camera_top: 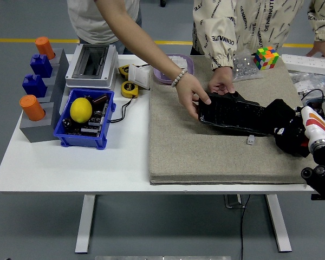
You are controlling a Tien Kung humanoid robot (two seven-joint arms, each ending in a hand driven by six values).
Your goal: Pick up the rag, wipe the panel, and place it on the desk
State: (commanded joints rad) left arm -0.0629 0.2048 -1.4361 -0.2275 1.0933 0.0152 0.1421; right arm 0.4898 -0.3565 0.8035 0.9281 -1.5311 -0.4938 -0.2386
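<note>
While two people's hands point(190, 96) steady its left end on the mat point(206, 146), the long black panel point(233, 115) runs left-right; the right hand point(288, 132), nearer, holds a black rag against its right end.

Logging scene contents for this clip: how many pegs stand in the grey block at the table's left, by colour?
Orange pegs: 2, one at the far end and one at the near end.
Blue pegs: 2, side by side in the middle.
Total: 4 pegs on the grey block.
</note>
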